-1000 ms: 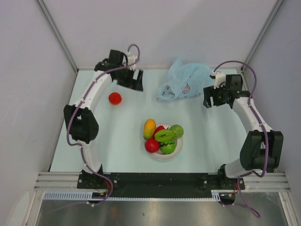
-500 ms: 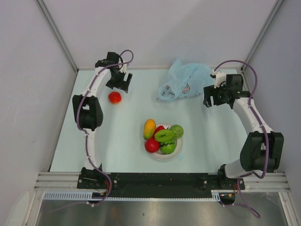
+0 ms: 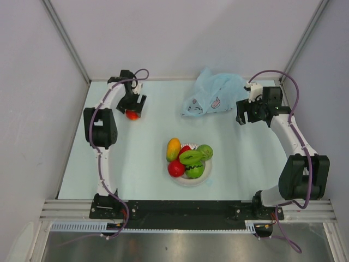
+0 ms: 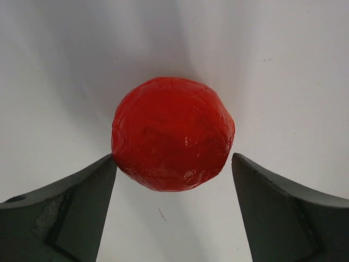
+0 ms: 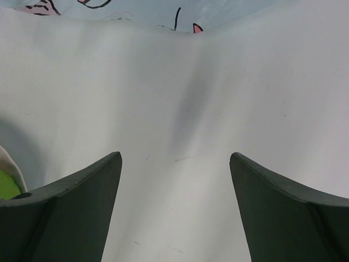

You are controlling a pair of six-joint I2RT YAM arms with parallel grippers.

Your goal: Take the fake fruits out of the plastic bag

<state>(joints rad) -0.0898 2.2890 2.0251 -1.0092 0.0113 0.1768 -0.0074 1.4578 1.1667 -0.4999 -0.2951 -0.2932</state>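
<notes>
The left hand stood released, fingers flanking a red fruit on the surface; the right hand gaped too, the plastic bag just ahead.

The right wrist view's top edge cuts off most of the plastic bag.

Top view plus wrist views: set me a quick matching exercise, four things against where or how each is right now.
1. lone red fruit
2. plastic bag
3. white plate
4. right gripper

a. in the centre, piled with fruits
b. crumpled by the far edge
c. open, nothing between its fingers
d. between the fingers of the open left gripper

Pairs: 1-d, 2-b, 3-a, 4-c
</notes>
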